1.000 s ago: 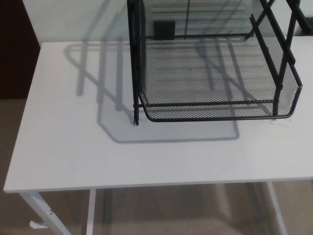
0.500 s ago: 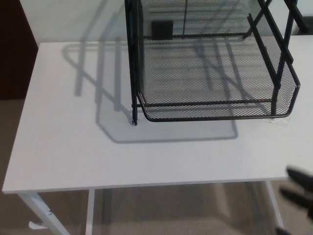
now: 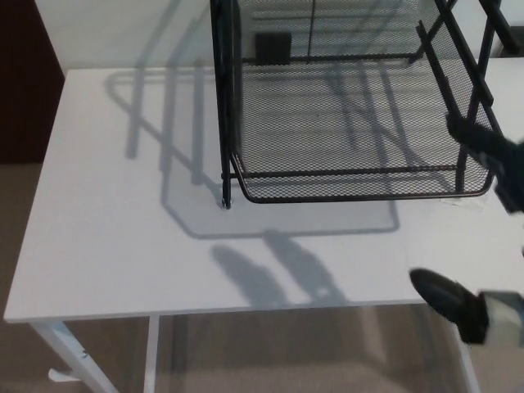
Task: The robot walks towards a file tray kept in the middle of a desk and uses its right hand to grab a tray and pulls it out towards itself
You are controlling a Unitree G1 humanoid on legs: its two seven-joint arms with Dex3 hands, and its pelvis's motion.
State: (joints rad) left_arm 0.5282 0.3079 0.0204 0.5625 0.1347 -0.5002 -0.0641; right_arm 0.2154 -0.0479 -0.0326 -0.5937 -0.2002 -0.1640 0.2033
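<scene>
One right hand (image 3: pixel 483 237) is recorded at the near right desk (image 3: pixel 106 246) edge, fingers spread and holding nothing, one fingertip (image 3: pixel 467 131) beside the front corner of the black mesh file tray (image 3: pixel 360 155) set at the desk's middle rear.

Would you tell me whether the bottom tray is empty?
Empty: the bottom tray shows only bare mesh, with nothing lying in it.
</scene>
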